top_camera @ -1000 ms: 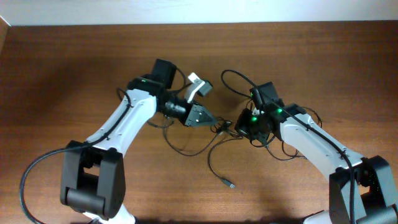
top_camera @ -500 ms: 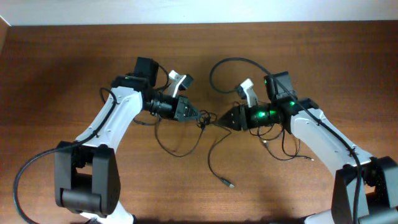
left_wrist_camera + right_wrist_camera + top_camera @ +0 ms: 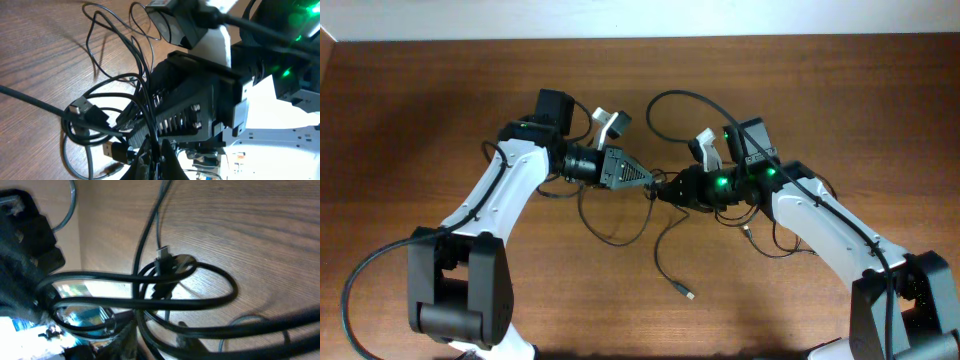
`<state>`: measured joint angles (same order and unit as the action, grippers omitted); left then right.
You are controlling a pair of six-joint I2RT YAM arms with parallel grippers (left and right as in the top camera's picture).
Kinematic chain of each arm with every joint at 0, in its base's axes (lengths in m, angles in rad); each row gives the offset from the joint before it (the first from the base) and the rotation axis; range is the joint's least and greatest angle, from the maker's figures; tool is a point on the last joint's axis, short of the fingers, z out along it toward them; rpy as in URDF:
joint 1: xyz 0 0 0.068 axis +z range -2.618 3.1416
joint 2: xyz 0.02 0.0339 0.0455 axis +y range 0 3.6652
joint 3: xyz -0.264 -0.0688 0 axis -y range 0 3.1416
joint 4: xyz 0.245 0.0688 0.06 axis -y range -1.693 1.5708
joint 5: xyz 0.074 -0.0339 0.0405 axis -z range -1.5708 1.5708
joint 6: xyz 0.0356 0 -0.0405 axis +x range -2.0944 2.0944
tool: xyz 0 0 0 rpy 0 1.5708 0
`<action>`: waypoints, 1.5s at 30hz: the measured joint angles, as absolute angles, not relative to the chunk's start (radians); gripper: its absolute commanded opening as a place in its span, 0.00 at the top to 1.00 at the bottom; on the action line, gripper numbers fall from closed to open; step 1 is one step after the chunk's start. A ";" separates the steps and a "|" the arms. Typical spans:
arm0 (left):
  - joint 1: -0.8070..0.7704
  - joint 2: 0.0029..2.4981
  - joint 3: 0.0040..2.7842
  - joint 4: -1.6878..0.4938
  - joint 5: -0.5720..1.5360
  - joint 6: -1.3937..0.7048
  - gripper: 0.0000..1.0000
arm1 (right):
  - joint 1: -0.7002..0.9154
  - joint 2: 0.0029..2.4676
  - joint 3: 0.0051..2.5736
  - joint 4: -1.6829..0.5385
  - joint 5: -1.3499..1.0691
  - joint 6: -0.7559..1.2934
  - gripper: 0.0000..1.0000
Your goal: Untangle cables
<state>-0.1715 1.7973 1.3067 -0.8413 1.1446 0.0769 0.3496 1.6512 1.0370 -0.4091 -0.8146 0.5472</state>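
The cables (image 3: pixel 658 190) are thin black cords, knotted between my two grippers at the table's middle. Loose loops trail below (image 3: pixel 620 232), ending in a small plug (image 3: pixel 690 294), and one loop arcs up behind (image 3: pixel 665 98). My left gripper (image 3: pixel 648 182) points right and is shut on a thin cord (image 3: pixel 156 150); USB plugs (image 3: pixel 91 111) hang just left of it. My right gripper (image 3: pixel 667 192) points left, nearly tip to tip with the left one. Its fingers (image 3: pixel 129 337) stand apart with cable loops (image 3: pixel 165 302) running between them.
The wooden table (image 3: pixel 440 100) stretches out on all sides. More thin cord lies under the right arm (image 3: pixel 785 240). The right gripper's black body (image 3: pixel 200 100) fills the left wrist view close ahead. The table's back edge meets a pale wall (image 3: pixel 640 15).
The right arm has swung its gripper round to point left and moved in on the left gripper. The left gripper pulled left, then came back right. The knot now sits between both tips.
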 measured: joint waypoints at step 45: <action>-0.138 1.797 1.306 -0.928 0.952 0.232 0.96 | 0.149 1.651 1.036 -0.535 -0.960 0.284 0.20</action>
